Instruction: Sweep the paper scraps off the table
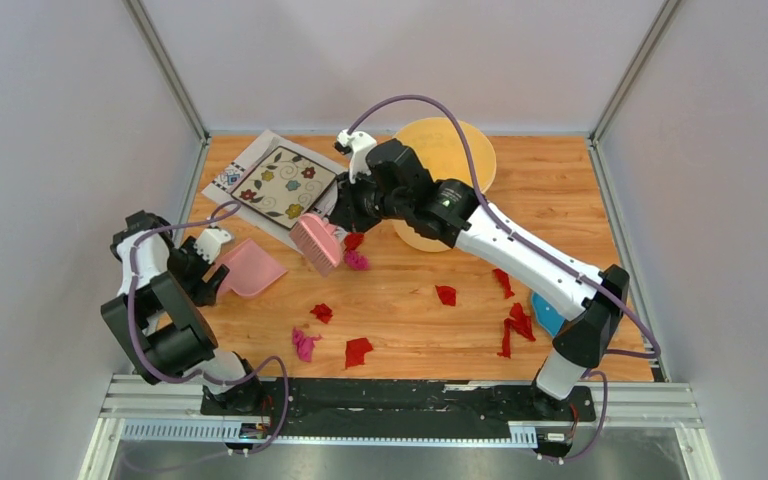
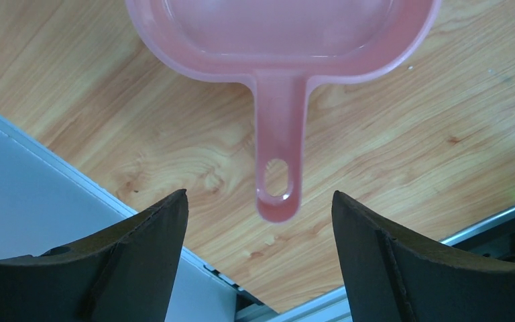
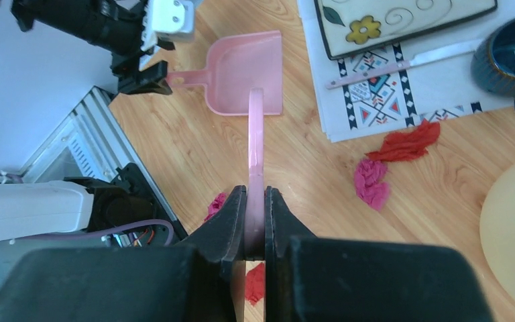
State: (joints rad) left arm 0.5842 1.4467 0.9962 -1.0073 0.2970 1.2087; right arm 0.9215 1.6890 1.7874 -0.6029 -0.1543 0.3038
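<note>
The right gripper is clamped tight on the thin handle of the pink brush. It holds the brush high over the table, bristles down, just beside the two nearest paper scraps, one red and one magenta, which lie at the edge of the patterned placemat. I think the brush is put there so that it can push these pieces toward the pink dustpan. The dustpan lies flat on the wood to the left, its wide mouth turned to the scraps and its handle turned to the left arm. The left gripper has its jaws wide apart, one on each side of the end of the dustpan handle, and grips nothing. This looks like a preparation to take the dustpan and keep it firm, although I cannot tell if the fingers are already low enough. The other scraps are spread over the middle and the right part of the table, well apart from the dustpan, some near the base of the right arm. So most of the sweeping is not yet done.
</note>
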